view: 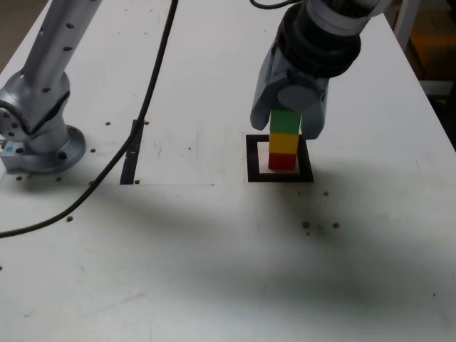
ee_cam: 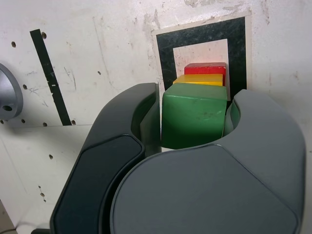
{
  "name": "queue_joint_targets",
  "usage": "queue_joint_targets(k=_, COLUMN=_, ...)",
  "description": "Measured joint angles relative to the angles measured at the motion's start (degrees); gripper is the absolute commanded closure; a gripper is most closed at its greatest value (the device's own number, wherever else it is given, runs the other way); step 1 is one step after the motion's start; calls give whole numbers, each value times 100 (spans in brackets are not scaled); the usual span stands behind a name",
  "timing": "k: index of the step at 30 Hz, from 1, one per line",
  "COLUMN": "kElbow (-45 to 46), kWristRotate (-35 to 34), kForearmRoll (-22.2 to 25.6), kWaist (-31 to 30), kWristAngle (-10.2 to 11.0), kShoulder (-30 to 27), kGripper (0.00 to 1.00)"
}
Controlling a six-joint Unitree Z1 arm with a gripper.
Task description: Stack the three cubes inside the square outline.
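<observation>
Three cubes (stacked), only the top one between jaws

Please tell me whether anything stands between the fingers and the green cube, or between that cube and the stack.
Nothing visible does. The fingers flank the green cube; whether they touch it is unclear. It sits directly above the yellow cube and red cube, with nothing visible between.
</observation>
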Motion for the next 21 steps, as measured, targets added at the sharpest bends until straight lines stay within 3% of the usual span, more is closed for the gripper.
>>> queue_joint_targets(k=5, kElbow=12, kWristRotate=0, kForearmRoll=2, kWaist=0, kWristAngle=48, kShoulder=-6, kGripper=3)
queue_joint_targets(k=10, kElbow=160, kWristRotate=-69, kForearmRoll=4, kWaist=0, kWristAngle=153, kShoulder=-290, kGripper=1)
queue_joint_targets(k=18, kElbow=797, kWristRotate=-83, kForearmRoll=-91, kWaist=-76, kWristAngle=292, kShoulder=-1299, kGripper=1)
queue_joint_targets(k=21, kElbow=1588, kWristRotate=-173, kForearmRoll=-192, kWaist=-128, kWristAngle=167, kShoulder=-2260, kGripper=0)
